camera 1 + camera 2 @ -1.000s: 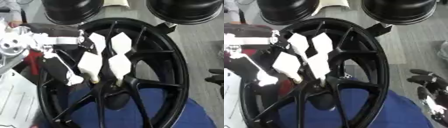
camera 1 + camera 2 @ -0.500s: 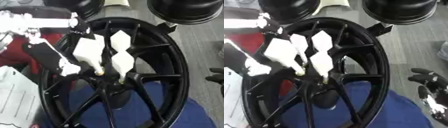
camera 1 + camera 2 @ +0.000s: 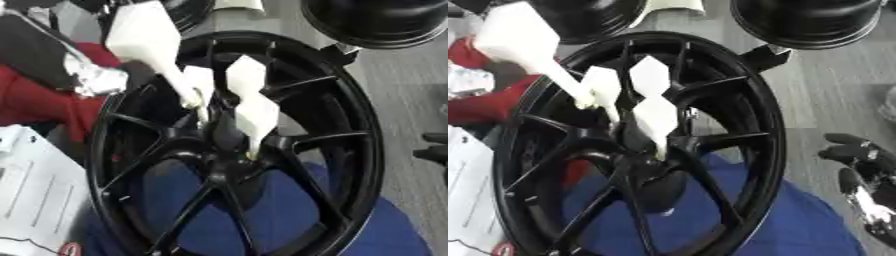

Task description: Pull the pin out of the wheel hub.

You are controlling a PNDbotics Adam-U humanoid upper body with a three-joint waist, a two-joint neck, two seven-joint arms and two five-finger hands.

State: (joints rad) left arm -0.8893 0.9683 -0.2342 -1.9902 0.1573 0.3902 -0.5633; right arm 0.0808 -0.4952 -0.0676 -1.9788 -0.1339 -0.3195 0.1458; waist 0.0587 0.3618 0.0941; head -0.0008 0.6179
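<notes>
The black spoked wheel hub (image 3: pixel 346 125) lies flat and fills both views. My left hand (image 3: pixel 144 37), with black and silvery fingers, comes in from the upper left and hangs over the spokes. It seems to hold a white block-headed pin (image 3: pixel 204 115), above the hub's left spokes. Three other white pins stand in the hub near its centre (image 3: pixel 219 165). My right hand (image 3: pixel 857 160), black, rests open at the right edge beside the rim.
A blue cloth (image 3: pixel 297 220) lies under the wheel. Two more black wheels (image 3: pixel 807 22) stand at the back. White paper (image 3: pixel 31 190) and a red object (image 3: pixel 39 102) sit on the left. Grey floor (image 3: pixel 824 100) lies on the right.
My left hand has lifted up and to the left, away from the hub centre, with the white pin. The whole picture has shifted too. The right hand stayed put.
</notes>
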